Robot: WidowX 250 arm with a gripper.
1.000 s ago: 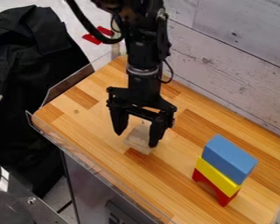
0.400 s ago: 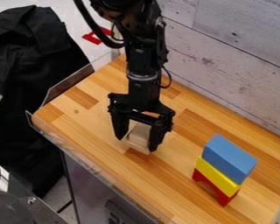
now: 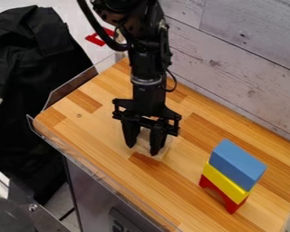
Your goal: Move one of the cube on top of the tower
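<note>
Because the tower (image 3: 226, 182) presumably wants topping, I have the claw (image 3: 142, 151) down at the pale block (image 3: 143, 137), though whether it's spread or pinching I can't tell

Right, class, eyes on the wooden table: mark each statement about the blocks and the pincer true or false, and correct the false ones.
1. The tower on the wooden table is three blocks high. True.
2. The yellow block lies between the blue block and the red block. True.
3. The blue block is at the bottom of the tower. False: it is on top, and the red block is at the bottom.
4. The pincer is down at the pale block. True.
5. The pale block sits on top of the tower. False: it is at the pincer, apart from the tower.
</note>
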